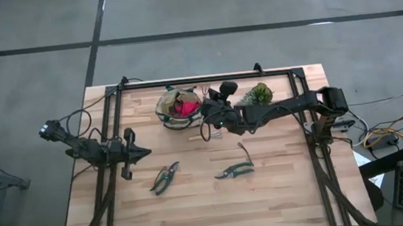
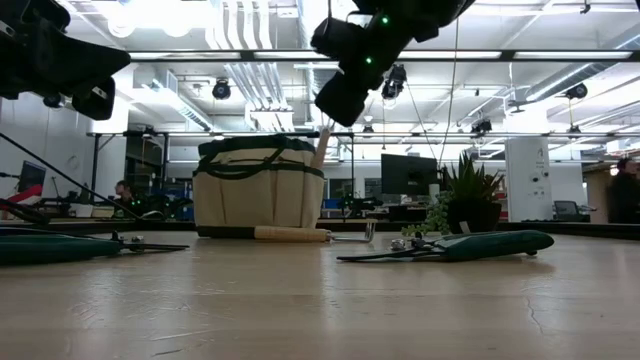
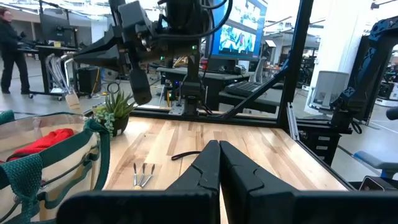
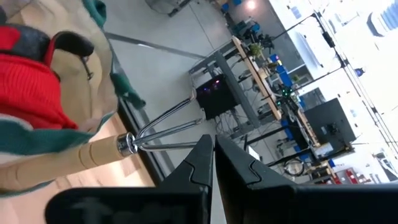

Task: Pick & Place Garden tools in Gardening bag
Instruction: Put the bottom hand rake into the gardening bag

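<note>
Wooden-handled rake (image 4: 93, 152) | propped on gardening bag (image 1: 179, 108) | tines up

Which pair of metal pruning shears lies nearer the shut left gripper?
The green-handled pruning shears, just beside the left gripper; the other green-handled pruning shears lie farther toward the table's right side.

The front of the worktop (image 1: 218, 208) is bare and easy to cross. At the back, the bag (image 1: 179, 108), a plant (image 1: 259, 93) and the right arm (image 1: 283, 109) crowd together.
</note>
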### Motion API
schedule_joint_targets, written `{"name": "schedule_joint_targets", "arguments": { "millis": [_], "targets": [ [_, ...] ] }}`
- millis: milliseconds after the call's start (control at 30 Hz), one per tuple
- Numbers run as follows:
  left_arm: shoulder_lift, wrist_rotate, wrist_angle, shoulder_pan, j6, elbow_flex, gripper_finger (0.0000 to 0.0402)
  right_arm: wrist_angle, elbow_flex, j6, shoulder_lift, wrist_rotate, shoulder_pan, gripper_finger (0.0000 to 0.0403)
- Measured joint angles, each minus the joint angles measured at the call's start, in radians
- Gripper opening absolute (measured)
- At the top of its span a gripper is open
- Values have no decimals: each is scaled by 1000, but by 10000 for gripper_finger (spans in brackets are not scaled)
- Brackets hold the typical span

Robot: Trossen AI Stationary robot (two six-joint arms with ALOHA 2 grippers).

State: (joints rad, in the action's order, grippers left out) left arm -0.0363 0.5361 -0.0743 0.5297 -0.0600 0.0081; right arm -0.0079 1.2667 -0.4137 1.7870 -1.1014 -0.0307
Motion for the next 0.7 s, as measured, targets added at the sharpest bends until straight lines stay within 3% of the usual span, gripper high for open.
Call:
{"name": "schedule_joint_targets", "arguments": {
  "millis": [300, 700],
  "targets": [
    [0, 0, 0, 0, 0, 0, 5, 7, -54, 25, 0, 58, 11, 8],
    [0, 0, 0, 0, 0, 0, 5, 119, -136, -78, 0, 131, 60, 8]
  ]
}}
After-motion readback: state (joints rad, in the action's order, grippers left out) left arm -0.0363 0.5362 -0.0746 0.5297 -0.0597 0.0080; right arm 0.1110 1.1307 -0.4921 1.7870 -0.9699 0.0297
